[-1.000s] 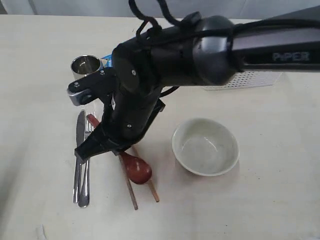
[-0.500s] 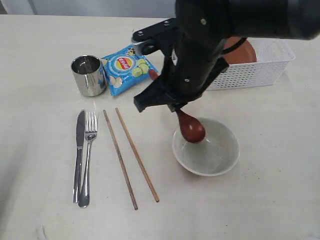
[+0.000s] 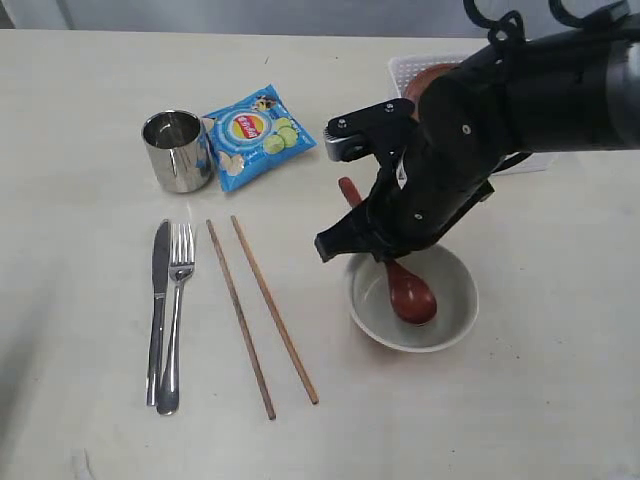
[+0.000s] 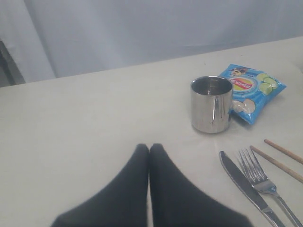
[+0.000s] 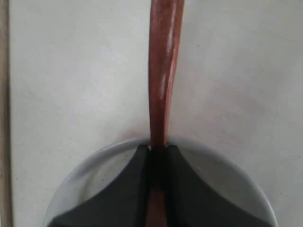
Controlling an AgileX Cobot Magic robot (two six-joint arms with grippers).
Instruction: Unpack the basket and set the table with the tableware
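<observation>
Exterior view: the spoon [image 3: 411,298] slants from its handle at upper left to its head at lower right, with the head inside the bowl [image 3: 463,283] at centre right. The right gripper [image 5: 158,153] pinches the handle. The basket [image 3: 400,68], upper right, holds a plate [image 3: 428,78]. The left gripper [image 4: 149,149] has its fingers pressed together. Open table [image 3: 560,400] lies lower right.

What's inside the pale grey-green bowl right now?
The dark red-brown spoon rests head-first inside the pale grey-green bowl, handle leaning over the rim in the right claw. The black arm covers part of the bowl, so that part is unseen.
</observation>
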